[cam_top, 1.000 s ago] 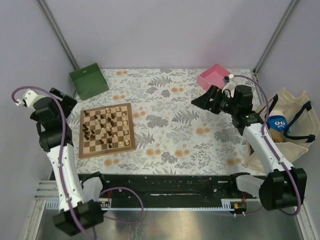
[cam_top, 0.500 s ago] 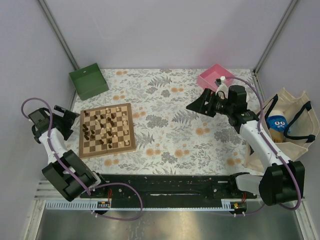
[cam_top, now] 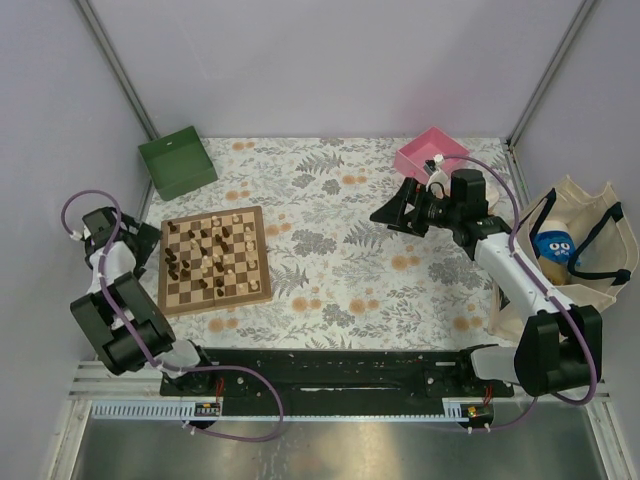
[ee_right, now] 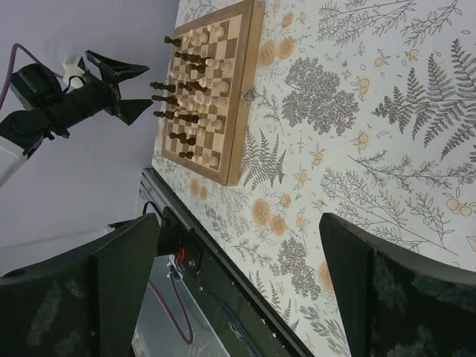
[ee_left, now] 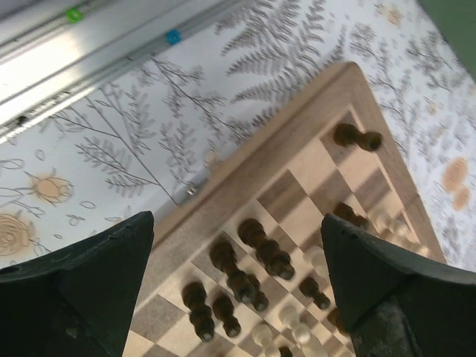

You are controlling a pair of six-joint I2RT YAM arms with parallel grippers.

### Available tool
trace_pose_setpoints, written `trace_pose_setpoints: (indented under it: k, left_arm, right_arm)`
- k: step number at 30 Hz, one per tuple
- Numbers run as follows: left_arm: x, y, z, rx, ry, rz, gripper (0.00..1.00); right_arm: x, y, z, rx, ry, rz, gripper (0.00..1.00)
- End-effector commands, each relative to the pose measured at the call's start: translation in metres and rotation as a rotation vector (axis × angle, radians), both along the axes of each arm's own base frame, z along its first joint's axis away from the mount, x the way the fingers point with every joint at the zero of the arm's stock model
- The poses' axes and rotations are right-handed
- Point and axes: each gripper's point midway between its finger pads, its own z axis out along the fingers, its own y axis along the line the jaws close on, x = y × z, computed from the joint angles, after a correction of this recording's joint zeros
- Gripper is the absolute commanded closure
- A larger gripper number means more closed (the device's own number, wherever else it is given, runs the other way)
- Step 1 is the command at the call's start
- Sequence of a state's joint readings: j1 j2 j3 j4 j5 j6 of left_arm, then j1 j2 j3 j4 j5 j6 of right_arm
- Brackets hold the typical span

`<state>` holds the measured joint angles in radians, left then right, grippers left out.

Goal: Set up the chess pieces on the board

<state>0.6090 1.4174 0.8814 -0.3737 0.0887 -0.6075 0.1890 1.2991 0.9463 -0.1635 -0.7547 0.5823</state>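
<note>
Left end effector (ee_left: 236, 223), wide open and empty, is hovering beside the board (ee_left: 245, 167); its fingers (ee_left: 82, 290) are risking toppling crowded chess pieces (ee_left: 238, 279). Right end effector (ee_right: 239, 219) is likewise gaping empty.

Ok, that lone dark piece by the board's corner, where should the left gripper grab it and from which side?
Take the lone dark piece around its narrow upper body, coming straight down from above. It appears to stand upright with bare squares around it on the board, so the open left gripper has room for a finger on each side; a sideways approach risks toppling it.
</note>
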Motion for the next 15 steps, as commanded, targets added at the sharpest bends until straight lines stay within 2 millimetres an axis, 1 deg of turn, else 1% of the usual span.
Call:
trace_pose_setpoints:
  k: [1, 5, 8, 10, 13, 15]
  left_arm:
    - [0.004, 0.036, 0.004, 0.119, 0.014, 0.129, 0.03]
    - [0.007, 0.041, -0.002, 0.134, 0.02, 0.171, 0.02]
    - [0.01, 0.042, -0.015, 0.097, 0.055, 0.193, 0.02]
    - [0.014, 0.041, -0.022, 0.071, 0.043, 0.205, 0.02]
    - [0.01, 0.041, -0.033, 0.035, 0.078, 0.258, 0.03]
    - [0.007, 0.042, -0.035, 0.036, 0.094, 0.281, 0.03]
  right_arm:
    - [0.002, 0.007, 0.023, 0.034, -0.039, 0.039, 0.01]
    - [0.001, 0.008, 0.022, 0.032, -0.023, 0.05, 0.01]
    - [0.0, 0.007, 0.018, 0.026, -0.009, 0.05, 0.01]
    - [0.0, 0.007, 0.016, 0.023, -0.003, 0.048, 0.01]
    - [-0.001, 0.006, 0.011, 0.014, 0.012, 0.044, 0.01]
    - [-0.002, 0.006, 0.011, 0.011, 0.016, 0.046, 0.01]
